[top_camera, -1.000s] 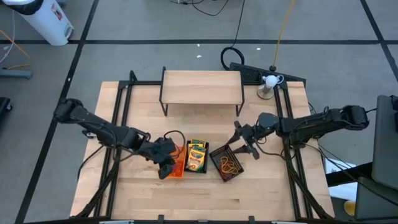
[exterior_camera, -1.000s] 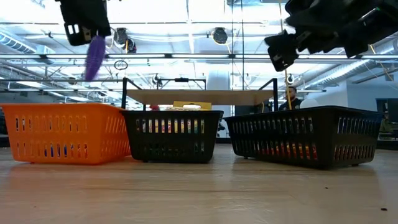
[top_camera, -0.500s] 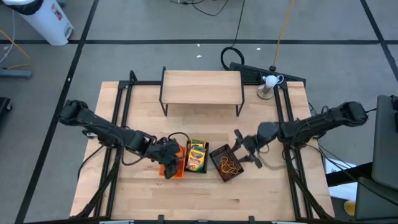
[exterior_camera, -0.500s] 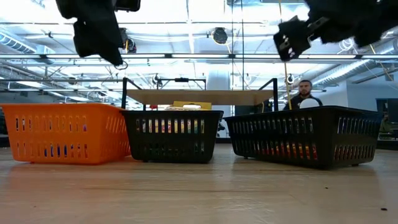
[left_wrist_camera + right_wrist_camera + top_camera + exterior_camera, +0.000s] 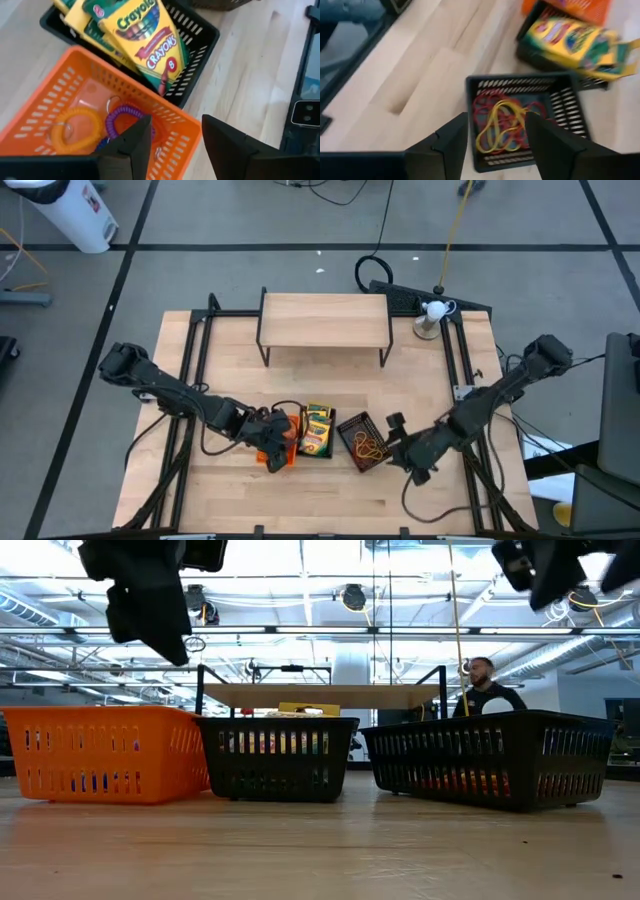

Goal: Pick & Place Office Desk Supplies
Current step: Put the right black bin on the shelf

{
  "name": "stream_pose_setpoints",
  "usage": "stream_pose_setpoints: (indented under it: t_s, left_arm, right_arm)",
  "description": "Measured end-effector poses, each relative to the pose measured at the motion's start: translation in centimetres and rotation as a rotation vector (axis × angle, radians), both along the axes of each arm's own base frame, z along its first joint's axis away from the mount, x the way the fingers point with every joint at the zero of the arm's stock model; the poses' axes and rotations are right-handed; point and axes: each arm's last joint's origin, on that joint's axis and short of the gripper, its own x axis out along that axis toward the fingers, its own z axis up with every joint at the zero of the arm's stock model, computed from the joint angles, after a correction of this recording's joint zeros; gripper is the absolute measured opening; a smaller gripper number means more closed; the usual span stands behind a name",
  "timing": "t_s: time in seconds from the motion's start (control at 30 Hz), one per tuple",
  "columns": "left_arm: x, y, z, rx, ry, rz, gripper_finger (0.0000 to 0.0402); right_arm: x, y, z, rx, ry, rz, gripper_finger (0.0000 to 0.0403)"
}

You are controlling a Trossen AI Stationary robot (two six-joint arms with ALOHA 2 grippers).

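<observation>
**Sorting the desk things into three little baskets**

The left gripper (image 5: 172,142) hangs over the orange tray (image 5: 75,80) with its fingers apart and nothing in them; coil bands (image 5: 125,120), purple and orange, lie inside. Next door, crayon boxes (image 5: 316,428) fill the middle black tray (image 5: 331,448). The right gripper (image 5: 497,132) is wide and empty above the other black tray (image 5: 470,120), full of rubber bands (image 5: 502,125). I think each arm should lift straight up, clear of the rims, before reaching anywhere.

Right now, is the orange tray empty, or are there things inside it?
Not empty. The orange tray holds a purple coil band and an orange coil band, as the left wrist view shows.
</observation>
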Motion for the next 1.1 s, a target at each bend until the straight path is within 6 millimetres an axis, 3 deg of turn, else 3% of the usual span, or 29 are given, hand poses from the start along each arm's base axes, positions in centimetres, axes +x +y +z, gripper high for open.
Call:
stream_pose_setpoints:
  t_s: [0.23, 0.4, 1.1]
  left_arm:
    - [0.0, -0.8, 0.2, -0.028, -0.037, -0.011, 0.017]
    - [0.0, -1.3, 0.4, -0.056, -0.059, -0.004, 0.017]
    - [0.2, -1.6, 0.6, -0.082, -0.086, 0.005, 0.017]
  right_arm:
    - [1.6, 2.4, -4.3, -0.017, 0.157, 0.024, 0.0207]
    - [2.5, 3.0, -6.1, -0.024, 0.19, 0.033, 0.0216]
    - [3.7, 1.8, -6.3, -0.039, 0.181, 0.061, 0.0211]
